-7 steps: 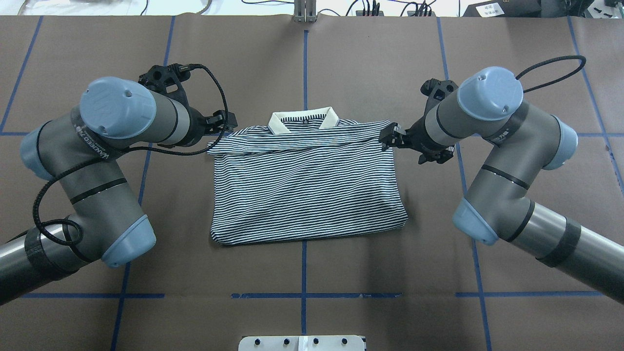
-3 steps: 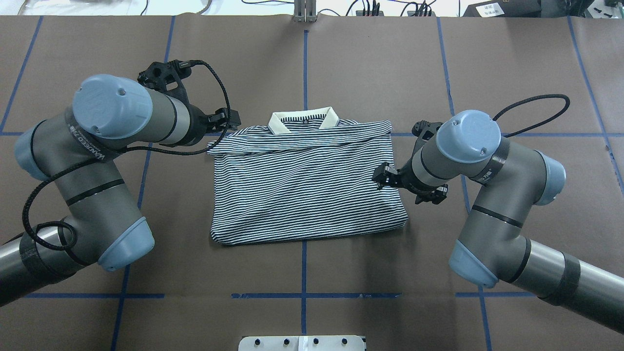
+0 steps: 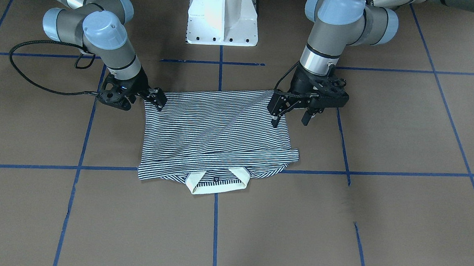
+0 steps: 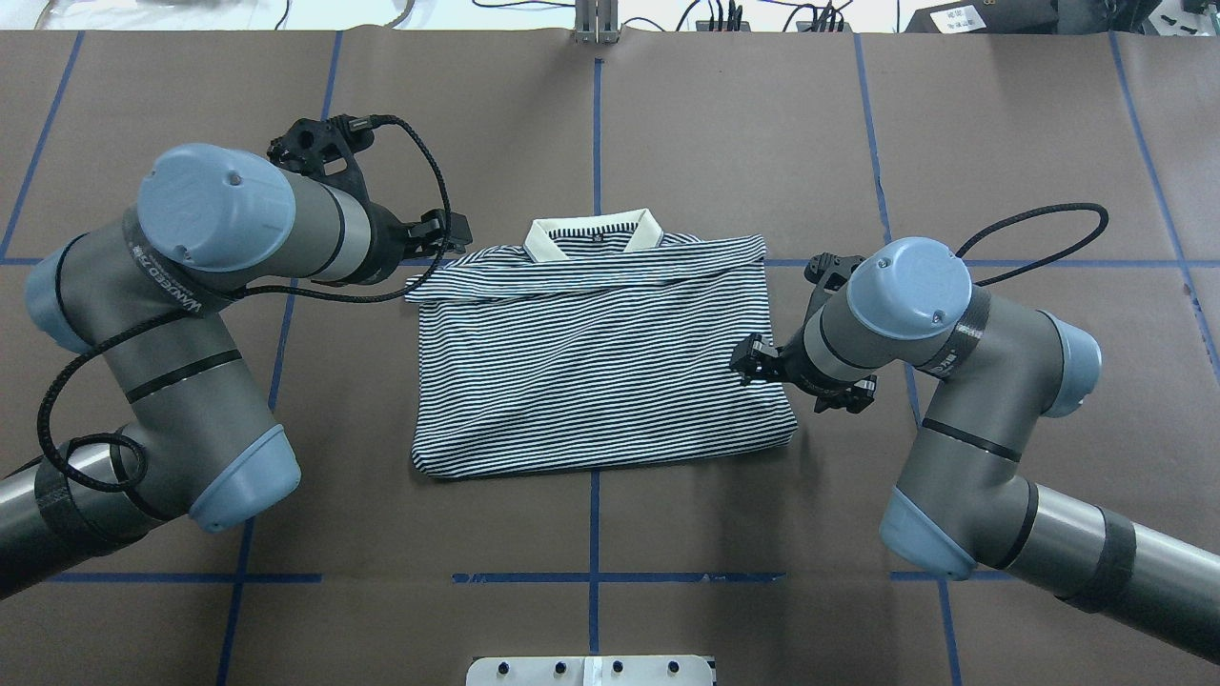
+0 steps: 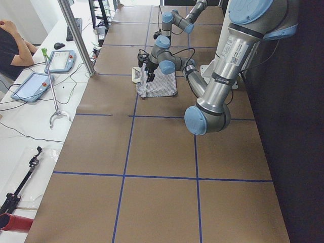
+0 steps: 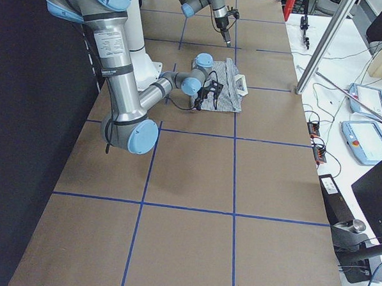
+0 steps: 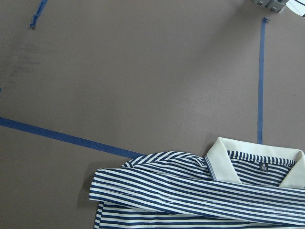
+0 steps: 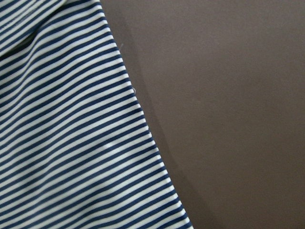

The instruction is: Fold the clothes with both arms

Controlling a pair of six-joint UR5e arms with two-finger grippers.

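Note:
The striped polo shirt (image 4: 600, 372) (image 3: 216, 136) lies folded flat mid-table, sleeves tucked in, with its cream collar (image 4: 596, 236) (image 3: 218, 185) on the far side from the robot. My left gripper (image 3: 291, 119) (image 4: 456, 233) hangs open and empty, raised above the shirt's left side. The left wrist view looks down on the collar (image 7: 257, 164) and a folded-in sleeve (image 7: 143, 188). My right gripper (image 4: 745, 360) (image 3: 157, 100) sits low at the middle of the shirt's right edge, open, with nothing in it. Its wrist view shows that striped edge (image 8: 71, 143) close up.
The white pedestal base (image 3: 222, 22) (image 4: 591, 670) stands at the robot side. Blue tape lines (image 4: 594, 124) cross the brown table cover. Cables and plugs (image 4: 724, 17) line the far edge. A person (image 5: 12, 45) sits at a side bench with tablets (image 5: 61, 59).
The right gripper has moved from the shirt's far right corner back toward the robot along the right edge, and lower. The left arm has barely shifted. The shirt lies as before.

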